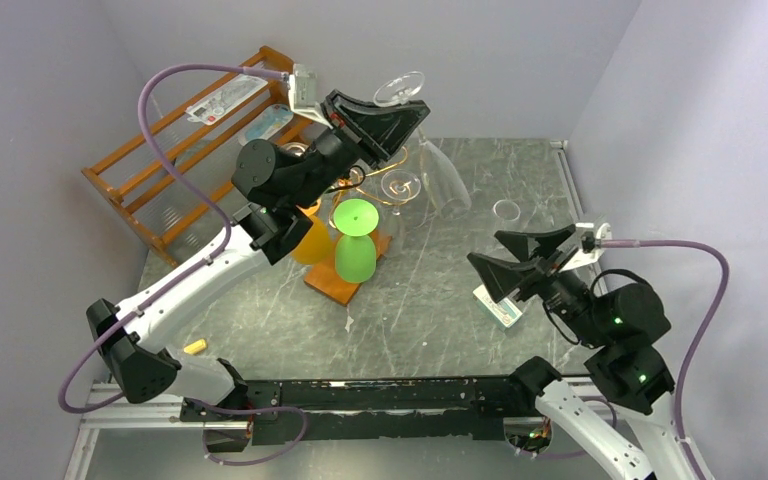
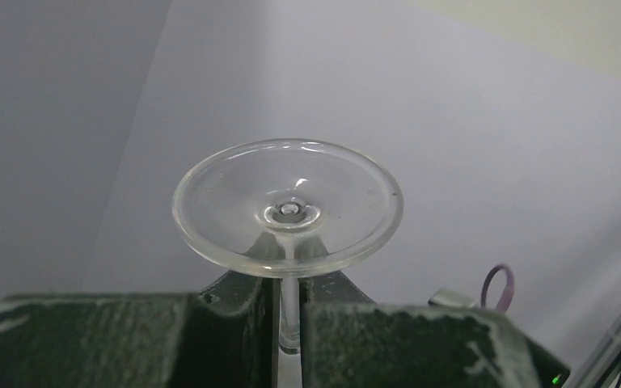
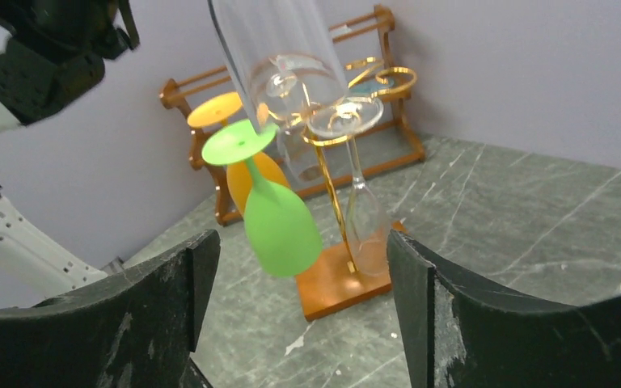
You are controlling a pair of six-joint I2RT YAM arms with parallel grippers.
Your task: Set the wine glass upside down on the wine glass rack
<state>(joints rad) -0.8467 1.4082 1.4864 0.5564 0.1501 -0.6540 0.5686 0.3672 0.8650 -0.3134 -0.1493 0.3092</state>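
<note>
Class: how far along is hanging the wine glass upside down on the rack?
Done: a green glass, an orange glass and a clear glass hang foot-up on the wine glass rack. In hand: the left gripper grips another wine glass by its stem, foot up, raised near the rack; the right gripper is open. Left: hook it on an arm and release.

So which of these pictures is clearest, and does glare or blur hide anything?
Top view: even, soft light, but the clear wine glass nearly melts into its background. Left wrist view: its foot is sharp, with small bright glints. Right wrist view: the green glass is crisp; the near fingers look dark.
</note>
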